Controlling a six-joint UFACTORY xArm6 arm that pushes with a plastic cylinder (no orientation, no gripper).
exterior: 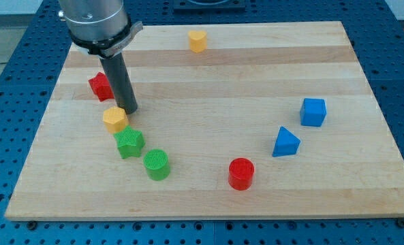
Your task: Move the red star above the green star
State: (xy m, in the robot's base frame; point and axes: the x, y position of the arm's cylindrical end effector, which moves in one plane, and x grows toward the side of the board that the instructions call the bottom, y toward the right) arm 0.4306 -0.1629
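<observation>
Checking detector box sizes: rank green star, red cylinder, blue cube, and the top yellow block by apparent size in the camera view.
1. green star
2. red cylinder and blue cube: look alike, so no ranking between them
3. top yellow block: smallest, though it sits farthest up the board, so distance may shrink it

Up and left of the green star (129,143): the yellow block (115,120) (seemingly touching), then the red star (98,86) beyond. Just right of the yellow block's top: my tip (129,110).
</observation>
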